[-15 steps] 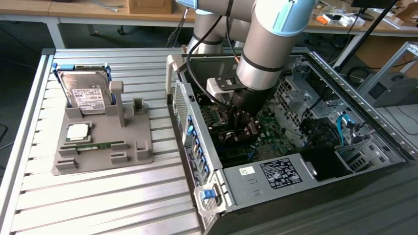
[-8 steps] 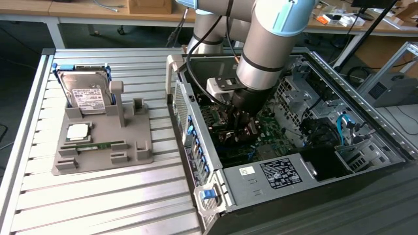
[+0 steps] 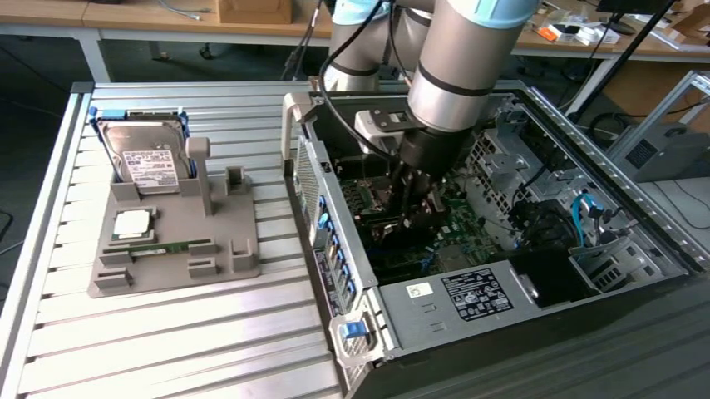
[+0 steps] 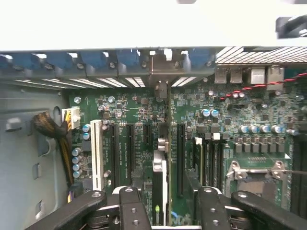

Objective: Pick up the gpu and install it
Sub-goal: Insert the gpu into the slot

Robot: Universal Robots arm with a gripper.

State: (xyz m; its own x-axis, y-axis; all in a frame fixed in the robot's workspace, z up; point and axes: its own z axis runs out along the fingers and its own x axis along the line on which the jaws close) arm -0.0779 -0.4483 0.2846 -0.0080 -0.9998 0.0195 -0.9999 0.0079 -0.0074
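Wrist view: gpu (image 4: 162, 177) stands edge-on in a motherboard (image 4: 124, 108) slot, between the wide-apart jaws, untouched.

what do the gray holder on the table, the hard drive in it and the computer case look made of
Gray holder: looks like matte plastic, possibly printed; uniform dull gray, blocky molded shapes.
Hard drive: seems to be bare metal, silvery sheen around a white paper label.
Computer case: likely sheet steel, thin folded gray panels with punched vent holes, plus blue clips that look plastic.
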